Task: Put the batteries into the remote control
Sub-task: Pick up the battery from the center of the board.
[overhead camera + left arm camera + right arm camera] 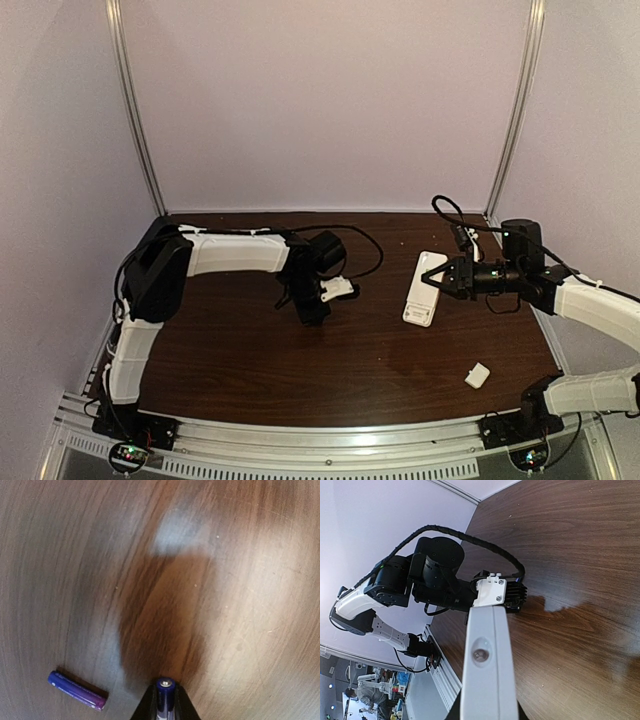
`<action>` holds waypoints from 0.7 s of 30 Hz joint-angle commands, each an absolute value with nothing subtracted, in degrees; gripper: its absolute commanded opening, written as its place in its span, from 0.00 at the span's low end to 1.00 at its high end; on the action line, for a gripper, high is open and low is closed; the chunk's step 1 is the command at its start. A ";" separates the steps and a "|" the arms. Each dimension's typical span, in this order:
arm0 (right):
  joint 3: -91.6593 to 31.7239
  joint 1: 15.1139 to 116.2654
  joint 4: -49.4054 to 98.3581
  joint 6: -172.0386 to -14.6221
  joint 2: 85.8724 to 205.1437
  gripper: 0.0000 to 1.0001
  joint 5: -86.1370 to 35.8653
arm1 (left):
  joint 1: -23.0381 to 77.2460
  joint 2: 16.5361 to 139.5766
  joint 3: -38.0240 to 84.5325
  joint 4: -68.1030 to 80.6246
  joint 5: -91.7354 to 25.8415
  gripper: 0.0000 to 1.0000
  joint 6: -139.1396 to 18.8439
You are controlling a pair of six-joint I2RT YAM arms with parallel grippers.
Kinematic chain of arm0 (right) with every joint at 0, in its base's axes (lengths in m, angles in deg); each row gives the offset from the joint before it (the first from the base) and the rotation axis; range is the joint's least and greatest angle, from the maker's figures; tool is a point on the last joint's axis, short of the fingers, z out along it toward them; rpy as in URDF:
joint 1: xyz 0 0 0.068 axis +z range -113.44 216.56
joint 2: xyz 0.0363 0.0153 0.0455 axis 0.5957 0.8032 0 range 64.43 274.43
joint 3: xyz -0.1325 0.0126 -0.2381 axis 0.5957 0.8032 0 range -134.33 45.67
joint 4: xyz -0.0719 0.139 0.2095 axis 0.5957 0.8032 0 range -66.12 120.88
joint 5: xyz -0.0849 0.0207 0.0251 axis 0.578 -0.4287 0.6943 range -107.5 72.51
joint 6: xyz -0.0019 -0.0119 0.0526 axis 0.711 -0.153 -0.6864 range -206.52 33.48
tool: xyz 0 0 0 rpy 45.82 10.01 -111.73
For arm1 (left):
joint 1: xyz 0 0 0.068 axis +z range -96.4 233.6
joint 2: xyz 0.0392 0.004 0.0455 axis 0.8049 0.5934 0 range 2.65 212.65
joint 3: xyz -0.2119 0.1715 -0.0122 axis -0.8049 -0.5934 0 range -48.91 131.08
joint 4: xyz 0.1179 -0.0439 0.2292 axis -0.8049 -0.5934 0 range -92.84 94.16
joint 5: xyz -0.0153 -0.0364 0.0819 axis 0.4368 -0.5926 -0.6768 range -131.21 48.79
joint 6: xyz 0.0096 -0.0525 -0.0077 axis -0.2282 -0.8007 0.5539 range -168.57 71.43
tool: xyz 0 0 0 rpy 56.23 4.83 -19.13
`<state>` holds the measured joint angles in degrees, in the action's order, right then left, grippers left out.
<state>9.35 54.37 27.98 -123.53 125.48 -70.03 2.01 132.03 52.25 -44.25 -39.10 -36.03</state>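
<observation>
The left tool (165, 705) grips one battery (165, 686) endwise, apparently for insertion; the second battery (77, 690) lies on the table (225, 605). The right tool (452, 278) clamps the remote control (424, 288), presumably steadying it.

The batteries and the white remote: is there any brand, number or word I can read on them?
None can be read.
On the lying battery, any print on its wrap is too blurred to read.
On the held battery, seen end-on, no print shows.
On the remote control, the small marking near one end is too blurred to read.

Top camera high, rear; wrist cameras close, seemingly sharing table (300, 360).
</observation>
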 commanded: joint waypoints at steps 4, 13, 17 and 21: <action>9.32 53.89 27.57 -122.94 125.20 0.00 -70.92 | 0.36 132.45 52.66 -47.26 -36.57 0.05 -35.66; 10.50 54.18 25.15 -128.13 126.45 0.00 -72.09 | -0.25 116.08 43.08 -37.98 -28.57 0.00 -37.18; 10.62 55.70 24.06 -130.56 127.24 0.00 -72.36 | -0.91 105.27 35.45 -28.90 -23.07 0.00 -36.38; 9.95 58.59 24.10 -132.41 128.11 0.00 -71.63 | -3.27 96.71 28.79 -18.51 -19.39 0.00 -34.95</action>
